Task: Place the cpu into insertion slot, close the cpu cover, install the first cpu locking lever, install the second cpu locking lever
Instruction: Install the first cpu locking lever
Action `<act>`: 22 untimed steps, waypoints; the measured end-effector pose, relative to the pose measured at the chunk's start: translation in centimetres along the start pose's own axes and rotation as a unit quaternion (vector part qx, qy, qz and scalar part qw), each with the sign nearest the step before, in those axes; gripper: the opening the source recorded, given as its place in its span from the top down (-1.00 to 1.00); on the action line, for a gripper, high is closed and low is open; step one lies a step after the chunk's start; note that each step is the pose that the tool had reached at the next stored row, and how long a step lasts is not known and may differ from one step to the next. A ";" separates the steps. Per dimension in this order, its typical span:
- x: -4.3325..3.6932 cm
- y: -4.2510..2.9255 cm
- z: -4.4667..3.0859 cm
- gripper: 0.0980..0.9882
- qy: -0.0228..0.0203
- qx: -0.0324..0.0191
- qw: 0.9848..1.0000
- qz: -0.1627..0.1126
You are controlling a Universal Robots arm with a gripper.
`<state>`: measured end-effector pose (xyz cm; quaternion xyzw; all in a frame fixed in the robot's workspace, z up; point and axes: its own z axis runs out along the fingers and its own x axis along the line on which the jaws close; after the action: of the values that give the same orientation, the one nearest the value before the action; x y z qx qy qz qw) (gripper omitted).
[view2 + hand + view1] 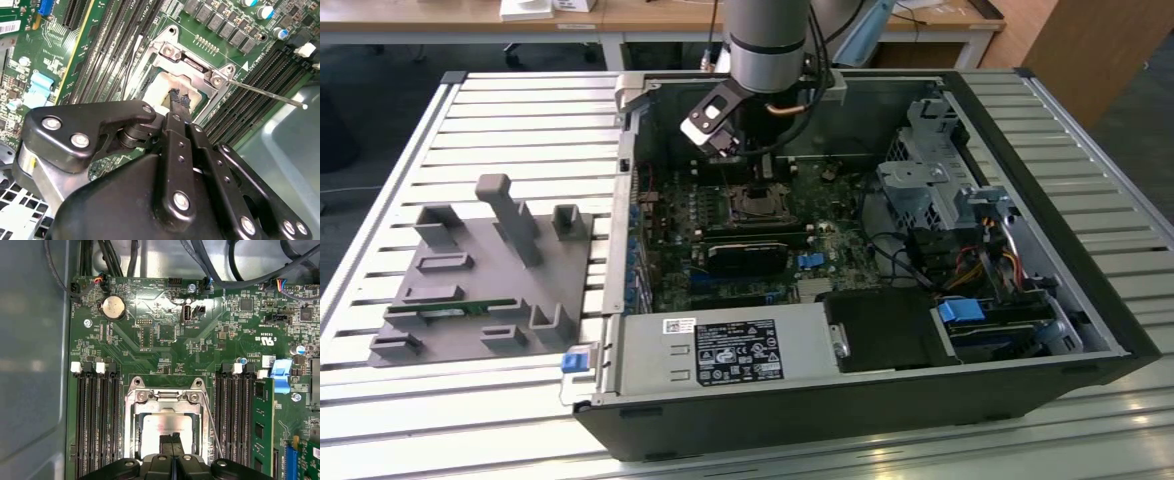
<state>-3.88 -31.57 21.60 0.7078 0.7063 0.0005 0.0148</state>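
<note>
The claw (172,441) is clenched, its two fingers pressed together with nothing between them, tips at the chip (156,427) (touching or just above, I cannot tell). The chip lies directly under the tips, the metal frame (165,396) flat around it on the board (150,350). A thin lever (270,95) angles out just beside the claw.

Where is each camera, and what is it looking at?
Exterior view: off the arm, high up, looking down into the black computer case; grey robot arm shows.
First wrist view: on the arm, facing the green motherboard; black gripper shows.
Second wrist view: on the arm, slanting at that board; gripper too.
Both wrist views share the silvery square cpu cover.
</note>
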 end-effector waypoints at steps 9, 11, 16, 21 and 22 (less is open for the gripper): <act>-0.03 0.03 -1.45 0.98 0.000 0.000 1.000 0.000; -0.04 0.04 -1.80 0.98 0.000 0.000 1.000 0.000; -0.06 0.06 -2.78 0.98 0.000 0.000 1.000 0.000; -0.08 0.08 -3.79 0.98 0.000 0.000 1.000 0.000; -0.08 0.09 -4.06 0.98 0.000 0.000 1.000 0.000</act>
<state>-3.89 -31.57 25.66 0.7078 0.7063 0.0005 0.0148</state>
